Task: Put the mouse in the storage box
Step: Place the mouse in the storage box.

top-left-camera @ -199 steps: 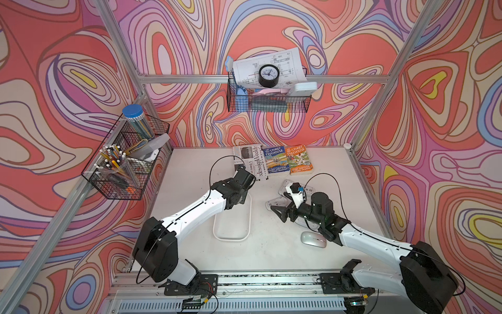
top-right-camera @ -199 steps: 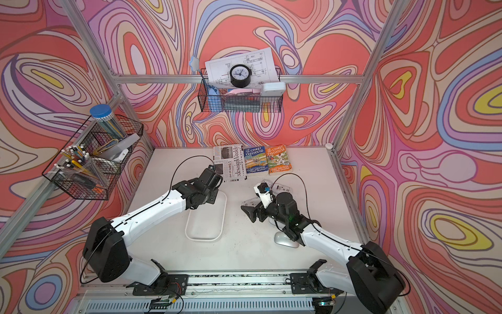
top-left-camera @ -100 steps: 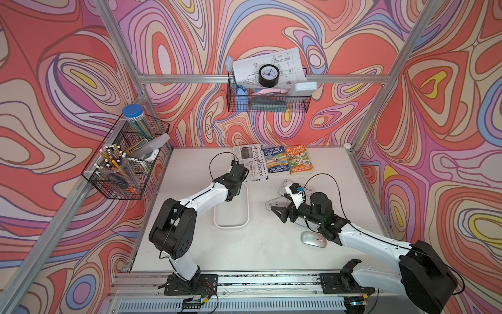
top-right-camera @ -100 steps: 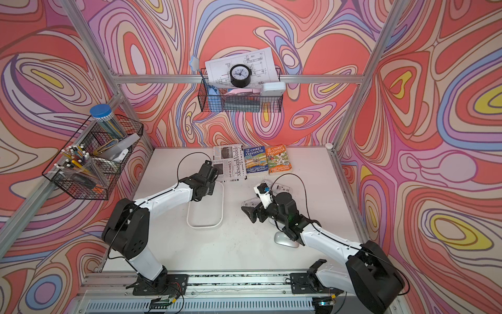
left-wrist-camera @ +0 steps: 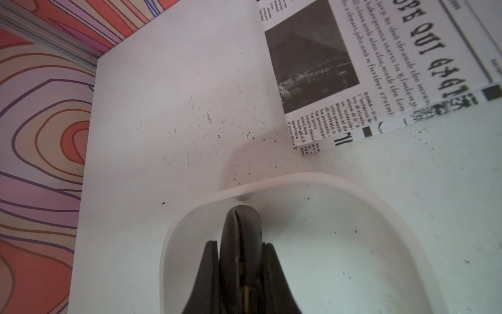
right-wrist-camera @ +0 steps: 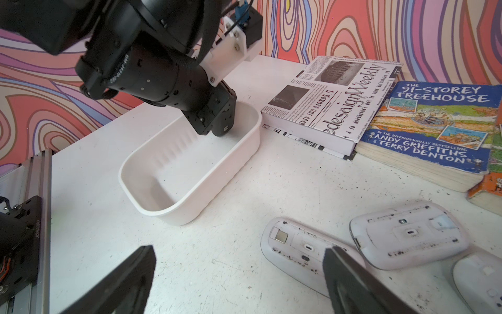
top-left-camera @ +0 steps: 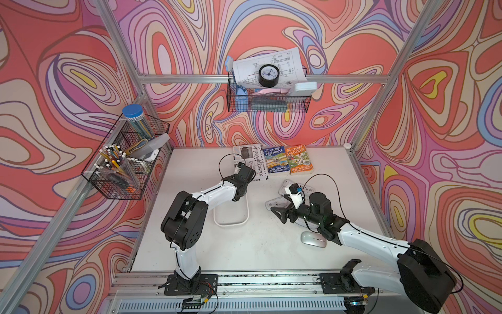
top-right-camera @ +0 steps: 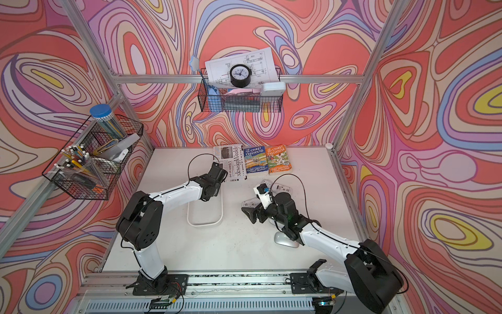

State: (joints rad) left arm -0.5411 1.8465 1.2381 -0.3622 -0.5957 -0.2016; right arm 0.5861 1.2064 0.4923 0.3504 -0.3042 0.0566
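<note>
Scuffed white tabletop (top-left-camera: 244, 252), swirl-patterned walls (top-left-camera: 190, 114). White plastic storage box (top-left-camera: 231, 223) lies 9 o'clock of centre; my left claw (left-wrist-camera: 240, 214), closed, sits inside it. My right claw (right-wrist-camera: 240, 252) gapes over upturned white mice (right-wrist-camera: 407, 233). Silver oval mouse (top-left-camera: 312, 239), 4 o'clock, is partly hidden by my right forearm (top-left-camera: 366, 239).

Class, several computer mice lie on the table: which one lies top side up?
The silver mouse, lying alone beside the right arm. The three white mice by the right hand show their undersides.
</note>
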